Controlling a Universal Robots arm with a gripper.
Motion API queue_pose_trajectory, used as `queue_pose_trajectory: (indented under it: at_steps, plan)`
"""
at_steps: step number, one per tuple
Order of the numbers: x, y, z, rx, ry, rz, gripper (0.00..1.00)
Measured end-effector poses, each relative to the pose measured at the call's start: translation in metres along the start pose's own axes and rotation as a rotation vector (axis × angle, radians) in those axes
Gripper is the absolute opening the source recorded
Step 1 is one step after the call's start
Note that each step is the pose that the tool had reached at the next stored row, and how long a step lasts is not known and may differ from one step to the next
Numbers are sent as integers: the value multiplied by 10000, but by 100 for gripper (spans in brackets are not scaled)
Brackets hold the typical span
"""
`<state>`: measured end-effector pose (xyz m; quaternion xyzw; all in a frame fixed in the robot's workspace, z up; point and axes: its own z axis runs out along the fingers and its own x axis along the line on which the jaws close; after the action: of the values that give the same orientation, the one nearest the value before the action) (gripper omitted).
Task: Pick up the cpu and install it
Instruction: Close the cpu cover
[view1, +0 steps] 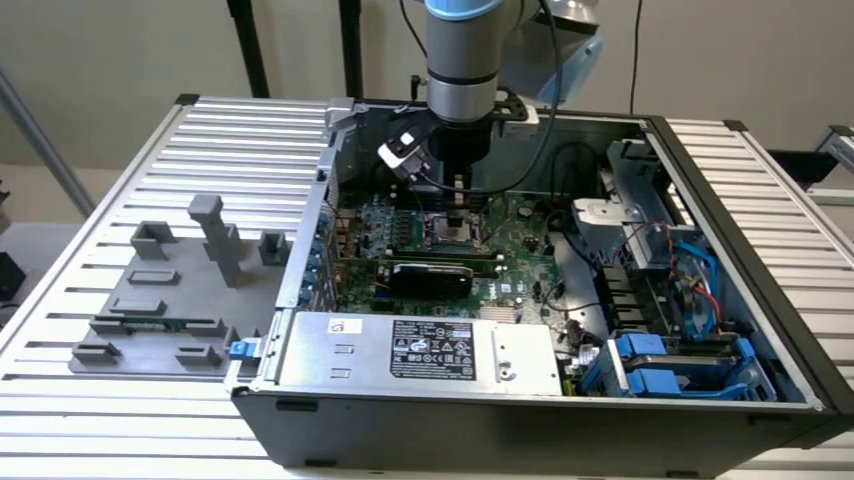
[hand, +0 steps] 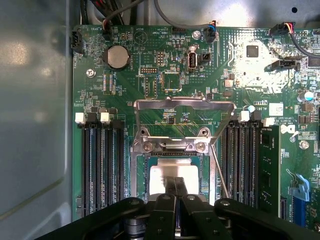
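The cpu (hand: 159, 181), a silver-grey square, lies flat inside the black socket frame (hand: 141, 170) on the green motherboard (hand: 165, 75). My gripper (hand: 175, 180) hangs directly over the chip's middle with its two black fingers pressed together and nothing between them; whether the tips touch the chip I cannot tell. The socket's metal load plate (hand: 184, 103) stands flipped open beyond the chip, and its thin lever (hand: 220, 172) is raised beside it. In the exterior view the gripper (view1: 451, 188) reaches down into the open computer case (view1: 747, 250) above the socket (view1: 447, 228).
Black memory slots (hand: 102, 165) flank the socket on both sides. Cables (view1: 567, 165) run near the arm inside the case. A power supply (view1: 427, 350) fills the case's near end. A grey parts fixture (view1: 160, 290) sits on the slatted table at the exterior view's left.
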<state>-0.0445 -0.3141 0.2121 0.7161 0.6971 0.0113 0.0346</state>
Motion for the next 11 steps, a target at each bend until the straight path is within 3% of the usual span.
queue_pose_trajectory:
  at_steps: [4,11]
  plan:
    - [-29,82,-36,31,-3,0,11]
    - [-103,304,-323,228,-8,-7,11]
